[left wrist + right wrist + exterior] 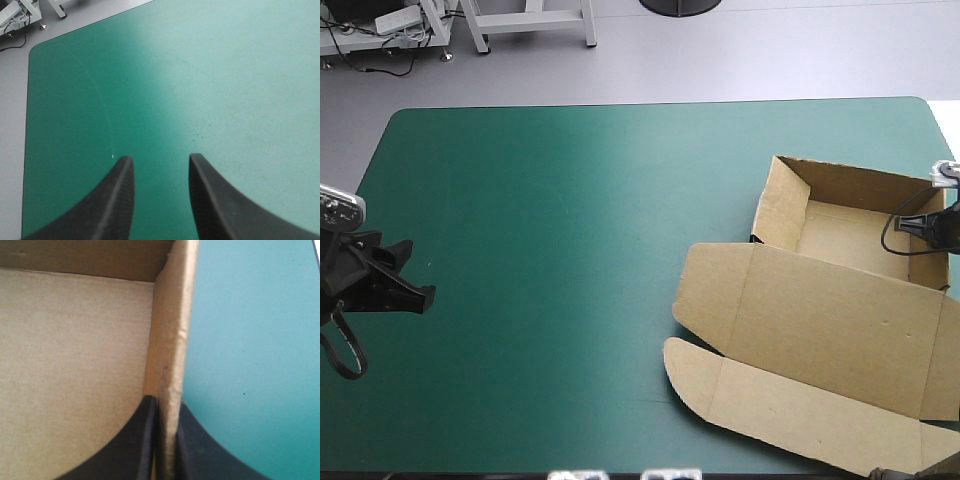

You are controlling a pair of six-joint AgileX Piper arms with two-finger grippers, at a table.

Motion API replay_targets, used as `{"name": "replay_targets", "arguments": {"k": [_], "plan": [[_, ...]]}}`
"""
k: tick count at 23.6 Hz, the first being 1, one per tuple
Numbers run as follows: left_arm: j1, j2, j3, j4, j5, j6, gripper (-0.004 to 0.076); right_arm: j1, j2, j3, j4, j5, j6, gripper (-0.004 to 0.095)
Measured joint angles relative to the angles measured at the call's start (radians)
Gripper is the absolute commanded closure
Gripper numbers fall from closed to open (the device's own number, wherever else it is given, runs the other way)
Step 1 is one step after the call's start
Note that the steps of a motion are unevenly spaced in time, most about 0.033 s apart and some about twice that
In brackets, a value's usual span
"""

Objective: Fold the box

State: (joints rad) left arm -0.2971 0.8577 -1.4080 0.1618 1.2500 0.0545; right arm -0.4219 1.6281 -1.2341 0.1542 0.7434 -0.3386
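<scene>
The brown box (820,320) lies at the table's right side as an open tray (780,200) with raised walls, its lid flat toward the near edge. My right gripper (912,224) reaches in from the right edge and is shut on the tray's right wall (172,330), one black finger inside the tray and one outside (166,401). My left gripper (418,272) hovers near the left edge, far from the box. It stands open (161,159) with only the teal-green cover between its fingers.
Bare teal-green cover (570,220) spans the left and middle of the table. The box's lid flaps reach close to the near right edge (880,455). The table's far left corner (35,50) lies ahead of the left gripper.
</scene>
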Motion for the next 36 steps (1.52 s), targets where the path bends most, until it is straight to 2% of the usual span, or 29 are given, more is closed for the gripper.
{"name": "replay_targets", "arguments": {"k": [3, 5, 9, 15, 17, 18, 19, 20, 24, 27, 31, 36], "plan": [[0.000, 0.000, 0.000, 0.000, 0.000, 0.000, 0.0463, 0.000, 0.000, 0.004, 0.000, -0.015, -0.044, 0.0576], [0.000, 0.000, 0.000, 0.000, 0.000, 0.000, 0.0463, 0.000, 0.000, 0.005, 0.000, -0.030, -0.058, 0.0537], [0.000, 0.000, 0.000, 0.000, 0.000, 0.000, 0.0463, 0.000, 0.000, 0.003, 0.000, -0.051, -0.068, 0.0537], [0.000, 0.000, 0.000, 0.002, 0.000, 0.000, 0.0463, 0.000, -0.008, -0.098, 0.000, 0.035, -0.069, 0.0537], [0.000, 0.000, 0.000, 0.004, 0.000, 0.000, 0.0465, 0.000, -0.035, -0.191, 0.001, 0.095, -0.055, 0.0593], [0.000, 0.000, 0.000, 0.004, 0.000, 0.000, 0.0494, 0.000, -0.048, -0.226, 0.006, 0.113, -0.037, 0.0717], [0.000, 0.000, 0.000, 0.004, 0.000, 0.000, 0.0514, 0.000, -0.074, -0.299, 0.021, 0.150, -0.005, 0.0795], [0.000, 0.000, 0.000, 0.004, 0.000, 0.000, 0.0575, 0.000, -0.090, -0.334, 0.032, 0.172, 0.005, 0.0937], [0.000, -0.009, 0.002, -0.014, 0.000, 0.038, 0.0721, 0.000, -0.231, -0.442, 0.094, 0.286, 0.015, 0.0932], [0.000, -0.053, 0.047, -0.096, 0.000, 0.159, 0.0729, 0.000, -0.406, -0.431, 0.096, 0.369, 0.013, 0.0932], [0.000, -0.172, 0.189, -0.162, -0.014, 0.175, 0.0729, 0.000, -0.673, -0.287, 0.137, 0.377, 0.011, 0.0932], [0.000, -0.383, 0.394, -0.162, -0.077, 0.175, 0.0729, 0.000, -0.966, 0.007, 0.218, 0.333, -0.020, 0.0932]]}}
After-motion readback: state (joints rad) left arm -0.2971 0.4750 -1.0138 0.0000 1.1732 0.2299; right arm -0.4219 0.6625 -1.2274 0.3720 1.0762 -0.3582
